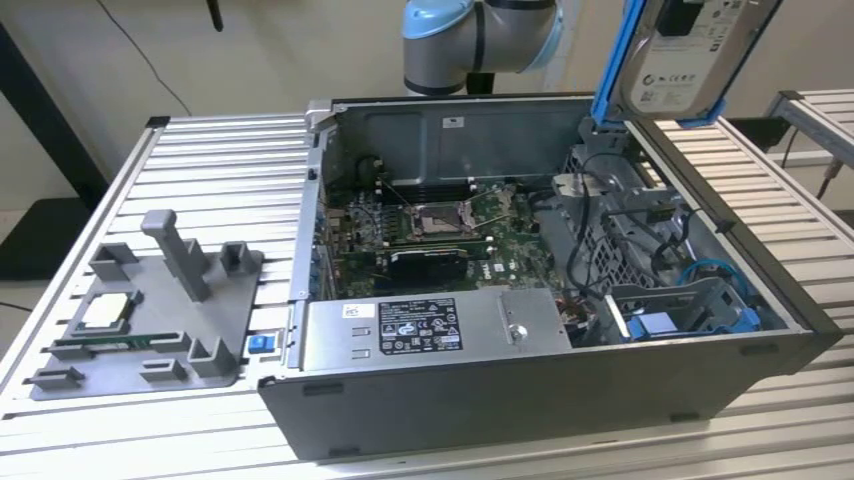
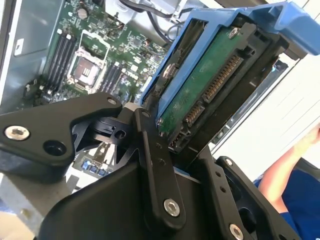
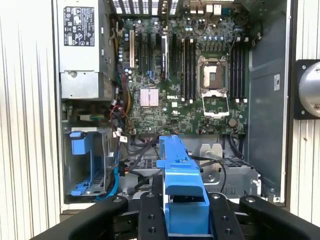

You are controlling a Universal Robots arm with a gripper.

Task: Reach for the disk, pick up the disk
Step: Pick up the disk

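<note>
The disk (image 1: 681, 60) hangs high above the open case (image 1: 534, 300), clear of its rim, long axis near upright, label facing the exterior view. The gripper (image 3: 185, 212) has its jaws pinching the disk by the blue bracket (image 3: 177, 170) at one end, the other end pointing away toward the motherboard (image 3: 185, 75). Open air surrounds it; the tabletop (image 1: 214, 170) lies well below.

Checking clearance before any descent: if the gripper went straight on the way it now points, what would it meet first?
Probably the drive cage of the open computer case. The gripper, shut on the disk, points down into it in the first wrist view; depth is unclear.
</note>
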